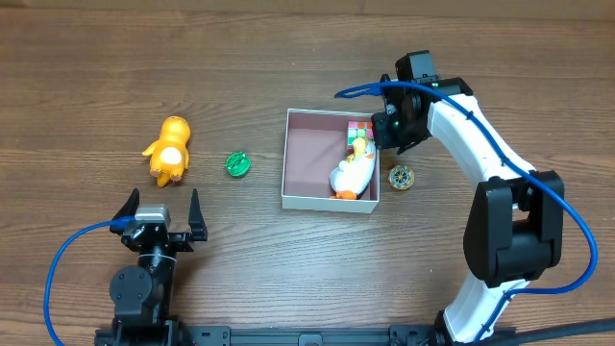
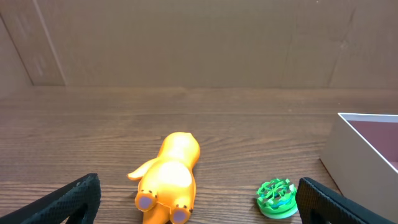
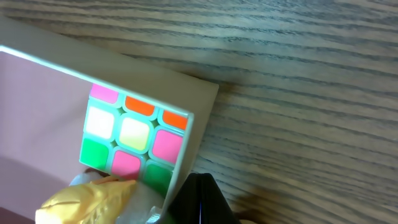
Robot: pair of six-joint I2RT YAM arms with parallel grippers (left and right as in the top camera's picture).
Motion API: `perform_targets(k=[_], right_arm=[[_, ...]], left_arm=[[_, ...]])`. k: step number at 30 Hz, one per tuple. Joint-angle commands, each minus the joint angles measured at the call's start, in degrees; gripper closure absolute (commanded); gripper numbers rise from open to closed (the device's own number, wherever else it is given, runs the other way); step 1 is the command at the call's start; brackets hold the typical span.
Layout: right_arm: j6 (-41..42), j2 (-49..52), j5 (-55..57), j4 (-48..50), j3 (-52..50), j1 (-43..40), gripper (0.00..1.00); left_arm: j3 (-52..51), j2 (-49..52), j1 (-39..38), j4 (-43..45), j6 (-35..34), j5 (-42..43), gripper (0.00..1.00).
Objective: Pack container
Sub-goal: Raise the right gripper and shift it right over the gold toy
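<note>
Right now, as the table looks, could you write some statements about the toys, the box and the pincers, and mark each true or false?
The puzzle cube lies inside the container. True.
The green spinning top lies inside the container. False: it is on the table, between the orange toy and the container.
The left pincer is open and holds nothing. True.
The right pincer is wide open. False: it is shut, just outside the container's wall by the cube.
The white duck lies on the bare table. False: it lies inside the container.
</note>
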Motion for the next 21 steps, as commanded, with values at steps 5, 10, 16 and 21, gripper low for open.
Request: perform_targets(k=[5,10,16,21], right_arm=[[-2.5,-0.2,-2.1,0.4,0.0,0.2,0.96],[-3.2,-0.2,-2.1,0.4,0.0,0.2,0.96],[-3.4,-0.2,-2.0,0.4,0.0,0.2,0.96],[0.9,-0.2,0.7,1.2,0.3,0.1,0.92]], left_arm=[[-0.2,-0.4,0.3,-0.1,1.3,-0.3,0.0],[-0.2,-0.4,0.3,-0.1,1.3,-0.3,0.0],[-0.2,-0.4,0.3,-0.1,1.3,-0.3,0.0],[-0.2,-0.4,0.3,-0.1,1.3,-0.3,0.0]])
